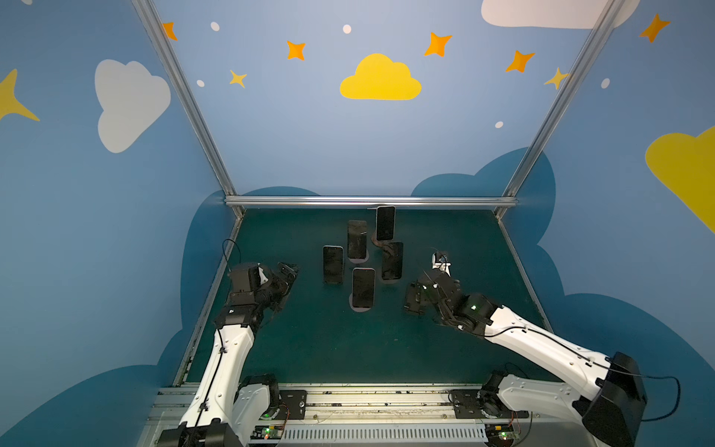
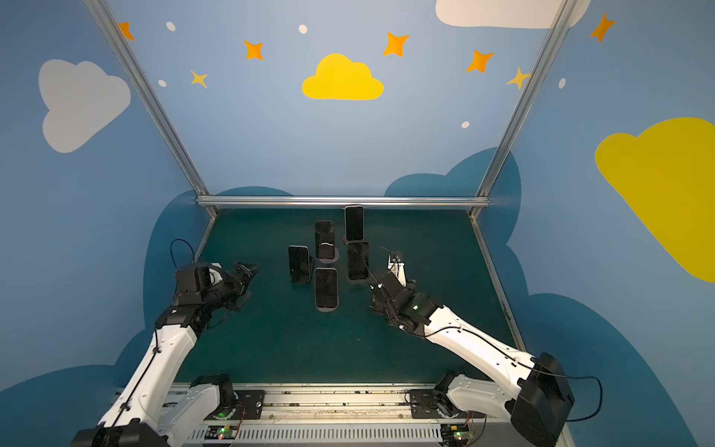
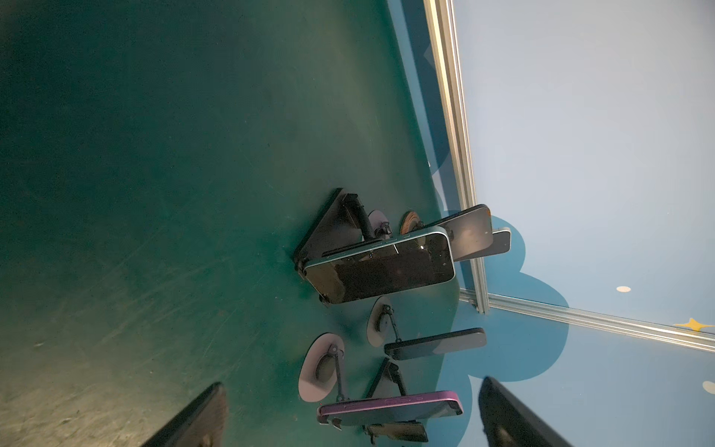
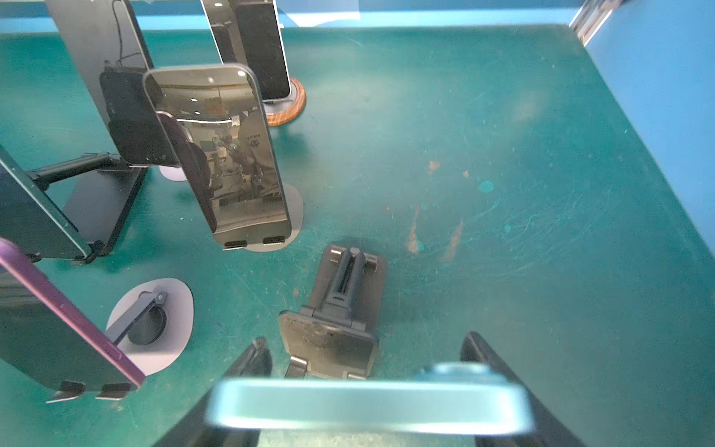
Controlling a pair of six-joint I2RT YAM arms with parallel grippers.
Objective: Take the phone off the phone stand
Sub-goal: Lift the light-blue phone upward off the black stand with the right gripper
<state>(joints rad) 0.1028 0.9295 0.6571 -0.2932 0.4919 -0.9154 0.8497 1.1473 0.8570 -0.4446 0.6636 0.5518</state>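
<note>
Phone [image 4: 367, 406] is clamped in the right gripper [image 4: 366, 360], clear of the empty stand [image 4: 340, 309]. Risk: the edge grip slips, or a swing strikes the neighbouring phone [image 1: 392, 261] at eleven o'clock.

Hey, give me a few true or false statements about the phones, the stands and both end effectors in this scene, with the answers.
1. Five phones stand upright on stands in both top views. True.
2. The left end effector holds a phone. False: it is open and empty, off to the side of the phones.
3. The right end effector grips a light blue phone. True.
4. The empty stand near the right end effector is white. False: it is black.
</note>
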